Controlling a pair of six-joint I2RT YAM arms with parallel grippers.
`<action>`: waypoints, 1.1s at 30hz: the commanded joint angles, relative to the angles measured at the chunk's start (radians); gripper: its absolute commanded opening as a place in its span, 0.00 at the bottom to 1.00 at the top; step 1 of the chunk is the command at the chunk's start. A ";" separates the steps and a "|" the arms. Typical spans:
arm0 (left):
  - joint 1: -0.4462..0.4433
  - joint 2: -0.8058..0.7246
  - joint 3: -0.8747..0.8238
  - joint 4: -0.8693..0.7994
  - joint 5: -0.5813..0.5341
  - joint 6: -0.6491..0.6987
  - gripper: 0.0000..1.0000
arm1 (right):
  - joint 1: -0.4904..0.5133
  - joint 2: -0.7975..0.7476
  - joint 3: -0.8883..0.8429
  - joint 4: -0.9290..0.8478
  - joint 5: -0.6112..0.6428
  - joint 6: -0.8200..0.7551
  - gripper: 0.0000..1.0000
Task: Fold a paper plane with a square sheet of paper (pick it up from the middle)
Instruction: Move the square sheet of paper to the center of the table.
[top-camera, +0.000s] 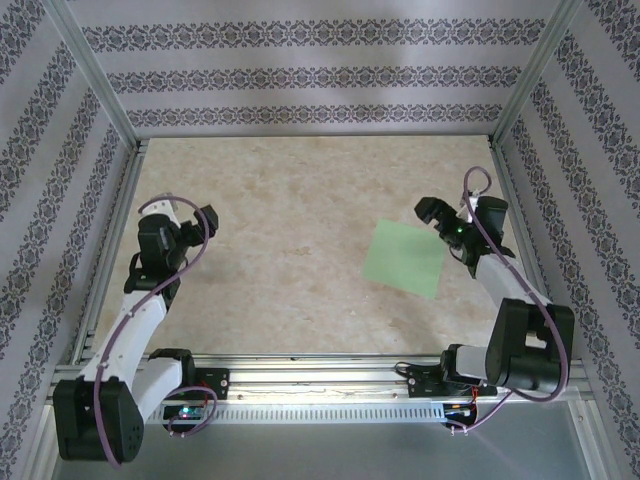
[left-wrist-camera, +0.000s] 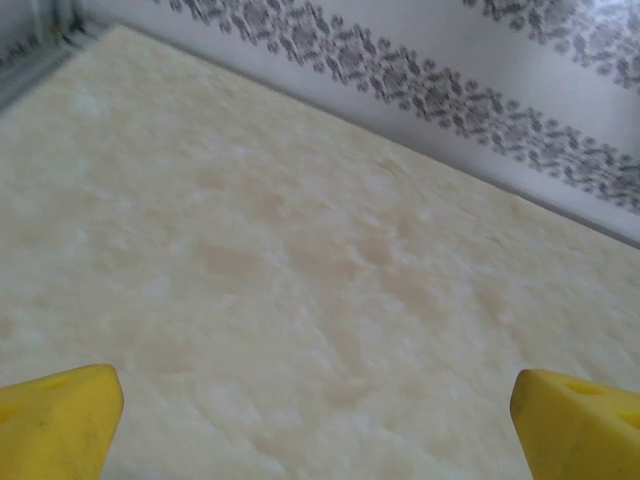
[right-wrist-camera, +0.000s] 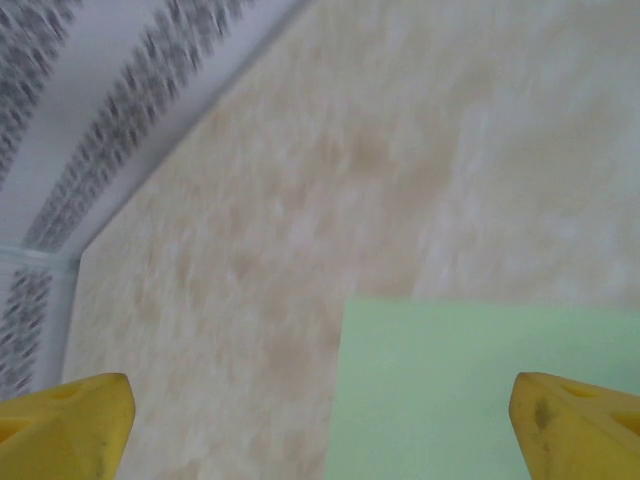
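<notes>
The square sheet of paper (top-camera: 405, 257) is pale green and lies flat and unfolded on the beige table, right of centre. My right gripper (top-camera: 430, 211) hovers open just beyond the sheet's far right corner. In the right wrist view the paper (right-wrist-camera: 480, 390) fills the lower right, and the yellow fingertips (right-wrist-camera: 65, 415) stand wide apart at the bottom corners with nothing between them. My left gripper (top-camera: 207, 217) is open over bare table at the left, far from the sheet; its yellow fingertips (left-wrist-camera: 60, 420) also stand wide apart.
Patterned walls (top-camera: 320, 75) and a metal frame enclose the table on three sides. A metal rail (top-camera: 320, 375) with both arm bases runs along the near edge. Bare beige table (top-camera: 290, 220) lies between the two arms.
</notes>
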 joint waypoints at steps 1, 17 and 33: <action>0.011 -0.007 -0.020 -0.078 0.151 -0.107 1.00 | 0.031 0.045 0.009 -0.117 -0.106 0.105 0.94; 0.008 0.098 0.051 -0.279 0.231 -0.127 1.00 | 0.133 0.184 0.116 -0.442 0.179 -0.030 0.95; -0.140 0.240 0.093 -0.246 0.198 -0.192 1.00 | 0.297 0.303 0.220 -0.491 0.160 -0.003 0.98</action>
